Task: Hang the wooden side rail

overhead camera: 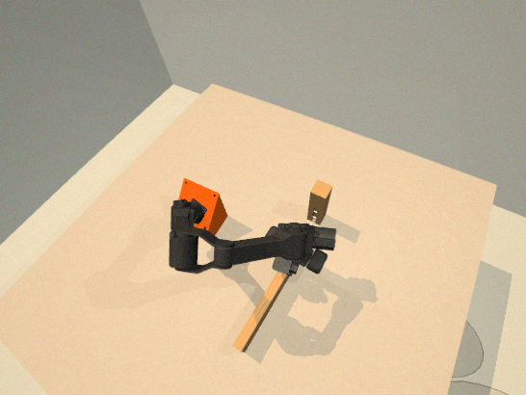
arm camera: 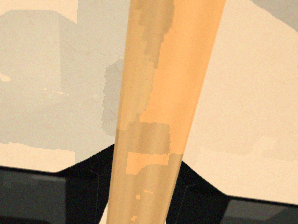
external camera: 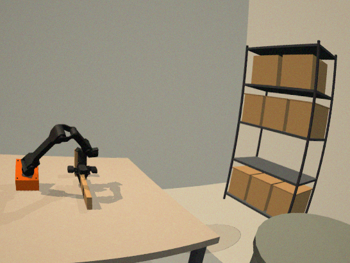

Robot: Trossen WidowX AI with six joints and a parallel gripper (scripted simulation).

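The wooden side rail [overhead camera: 261, 311] [external camera: 86, 190] [arm camera: 175, 75] runs from under the gripper toward the front, its far end on the table. My gripper [overhead camera: 291, 274] [external camera: 83, 176] [arm camera: 142, 147] is shut on the rail, with one finger against each side in the wrist view. The headboard post [overhead camera: 320, 189] [external camera: 75, 162] stands upright behind the gripper. Small bright metal bits show low on the post's near face in the top view. The rail's end toward the post is hidden under the gripper, so I cannot tell whether its hooks touch the pins.
The arm's orange base block [overhead camera: 204, 193] [external camera: 27, 184] stands on the table [overhead camera: 385, 193] [external camera: 154, 221], left of the post. The arm reaches across from it to the rail. A shelf rack with boxes [external camera: 296, 71] and a round grey-green stool [external camera: 304, 237] stand beyond the table.
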